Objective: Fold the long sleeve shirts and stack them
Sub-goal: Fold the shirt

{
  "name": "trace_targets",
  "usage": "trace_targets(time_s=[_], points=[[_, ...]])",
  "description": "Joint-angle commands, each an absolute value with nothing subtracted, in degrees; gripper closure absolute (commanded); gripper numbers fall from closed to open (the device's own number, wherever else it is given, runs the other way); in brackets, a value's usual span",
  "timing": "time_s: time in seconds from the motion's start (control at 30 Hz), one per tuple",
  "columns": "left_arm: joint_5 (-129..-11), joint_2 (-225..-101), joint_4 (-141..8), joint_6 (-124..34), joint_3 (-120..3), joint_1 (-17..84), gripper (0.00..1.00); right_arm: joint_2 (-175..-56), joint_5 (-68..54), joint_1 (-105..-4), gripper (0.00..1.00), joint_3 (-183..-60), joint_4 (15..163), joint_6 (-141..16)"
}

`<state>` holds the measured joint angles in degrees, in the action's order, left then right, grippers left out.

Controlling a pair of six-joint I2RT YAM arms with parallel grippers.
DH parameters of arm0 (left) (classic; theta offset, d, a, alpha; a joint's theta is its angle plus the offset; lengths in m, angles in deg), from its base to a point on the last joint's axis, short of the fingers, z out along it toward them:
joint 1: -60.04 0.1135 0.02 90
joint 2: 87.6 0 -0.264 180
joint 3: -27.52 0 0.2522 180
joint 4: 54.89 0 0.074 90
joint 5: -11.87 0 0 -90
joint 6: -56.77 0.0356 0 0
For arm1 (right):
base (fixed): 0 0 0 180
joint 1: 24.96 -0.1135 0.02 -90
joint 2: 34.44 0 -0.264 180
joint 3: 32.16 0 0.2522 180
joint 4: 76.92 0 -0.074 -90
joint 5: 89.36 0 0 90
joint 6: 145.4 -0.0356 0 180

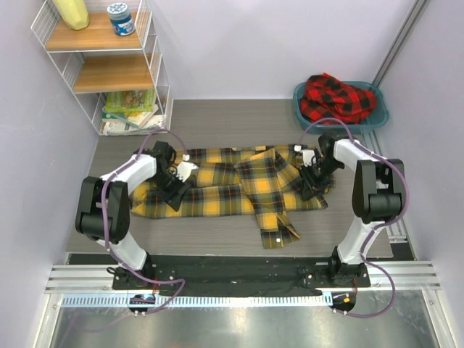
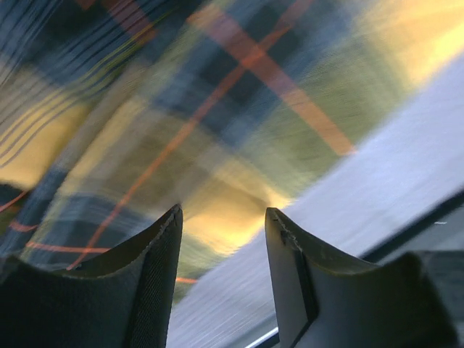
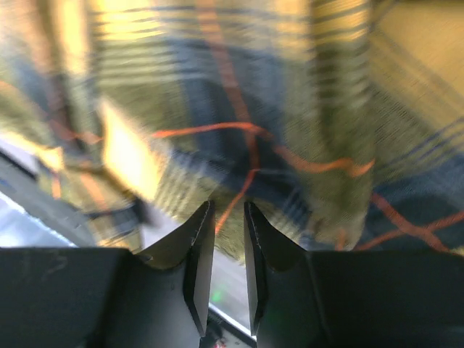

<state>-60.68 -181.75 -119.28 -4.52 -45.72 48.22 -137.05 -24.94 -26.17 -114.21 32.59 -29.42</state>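
The yellow-and-black check shirt (image 1: 232, 185) lies spread flat across the middle of the table, with one sleeve folded down toward the front (image 1: 275, 228). My left gripper (image 1: 176, 196) is low over its left part. In the left wrist view it (image 2: 223, 214) is open, and the shirt's edge (image 2: 217, 130) lies just past the fingertips over bare table. My right gripper (image 1: 308, 187) is on the shirt's right part. In the right wrist view its jaws (image 3: 229, 206) stand narrowly apart, with the cloth's edge (image 3: 233, 232) between the tips. The red-and-black check shirt (image 1: 337, 98) lies bunched in the basin.
A teal plastic basin (image 1: 377, 119) stands at the back right. A white wire shelf (image 1: 109, 65) with a jar, a bottle and books stands at the back left. Grey tabletop (image 1: 217, 127) shows behind the shirt and in front of it (image 1: 181, 235).
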Motion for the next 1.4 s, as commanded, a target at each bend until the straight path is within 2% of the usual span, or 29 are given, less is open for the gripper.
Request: trace_targets(time_s=[0.0,0.13,0.2,0.27,0.33,0.37,0.4,0.43,0.47,0.5,0.57,0.6,0.63,0.67,0.7,0.73,0.8,0.83,0.87,0.97,1.07,1.27,1.37], points=[[-66.61,-185.94,-118.23,0.34,-46.0,52.03,0.5,-139.55,-19.86,-25.92,0.72,-114.3,38.6,-28.51],[-67.94,-189.28,-118.83,3.06,-46.18,54.06,0.52,-140.26,-16.76,-25.92,0.73,-111.5,39.14,-27.28],[-64.44,-187.55,-120.41,4.91,-45.92,54.06,0.52,-137.82,-17.28,-25.84,0.72,-109.82,37.65,-26.49],[-58.05,-184.3,-122.44,6.5,-46.0,54.06,0.5,-134.83,-19.83,-25.92,0.66,-110.25,36.07,-26.05],[-52.76,-178.6,-123.75,7.46,-47.4,54.06,0.42,-129.12,-24.2,-25.92,0.62,-111.22,34.05,-26.05],[-49.77,-176.65,-124.63,7.55,-48.02,53.97,0.38,-127.19,-26.32,-25.84,0.56,-112.36,33.08,-25.7],[-45.13,-174.8,-124.46,7.55,-48.72,53.88,0.16,-123.25,-27.65,-25.84,0.52,-112.54,32.46,-26.04],[-42.82,-170.26,-123.94,7.38,-48.82,52.84,0.03,-121.82,-28.7,-26.01,0.46,-112.46,32.37,-26.39],[-41.49,-168.21,-121.5,6.6,-48.38,51.52,0.0,-120.59,-29.76,-26.19,0.41,-112.28,32.37,-26.74],[-42.26,-165.76,-119.56,5.8,-47.86,49.51,0.0,-119.79,-29.77,-26.36,0.41,-112.19,32.02,-27.27],[-47.08,-160.13,-112.03,3.35,-45.67,39.33,0.0,-120.13,-30.99,-26.63,0.42,-112.98,30.62,-28.15],[-54.24,-159.06,-109.63,2.9,-45.13,30.33,0.0,-120.31,-31.61,-26.54,0.43,-113.24,29.3,-28.41],[-57.36,-158.53,-107.87,2.37,-44.86,25.72,0.0,-120.75,-32.22,-26.54,0.43,-113.07,29.2,-29.46],[-60.87,-159.22,-106.63,2.02,-45.3,21.32,0.0,-120.92,-33.45,-26.45,0.43,-113.07,29.29,-29.91],[-63.86,-160.36,-105.31,1.5,-46.0,12.31,0.0,-121.01,-33.81,-26.45,0.43,-113.07,29.73,-30.43],[-69.81,-162.46,-105.13,1.32,-46.96,8.22,0.0,-121.19,-33.98,-26.36,0.43,-113.42,30.08,-31.05],[-73.72,-169.57,-104.08,-0.17,-50.56,-0.99,0.0,-122.06,-34.6,-25.66,0.43,-114.12,31.13,-32.81],[-74.69,-172.04,-103.81,-0.79,-52.05,-3.05,0.0,-122.5,-34.86,-25.66,0.43,-115.17,31.4,-33.42],[-75.05,-177.54,-103.37,-1.67,-55.55,-4.9,0.07,-123.38,-35.21,-24.01,0.43,-115.79,31.57,-34.12],[-74.26,-184.78,-102.23,-5.18,-62.76,-10.26,0.19,-125.22,-36.71,-21.45,0.44,-118.08,31.49,-35.53],[-73.3,-192.26,-101.88,-7.38,-68.66,-13.7,0.26,-126.02,-38.64,-19.51,0.44,-118.78,31.49,-35.54],[-71.37,-201.14,-102.14,-10.1,-73.33,-15.55,0.33,-126.46,-40.4,-17.4,0.44,-119.22,30.79,-34.04],[-69.87,-203.43,-101.96,-11.69,-72.73,-15.46,0.32,-126.73,-40.67,-16.87,0.44,-119.75,30.26,-33.17]])
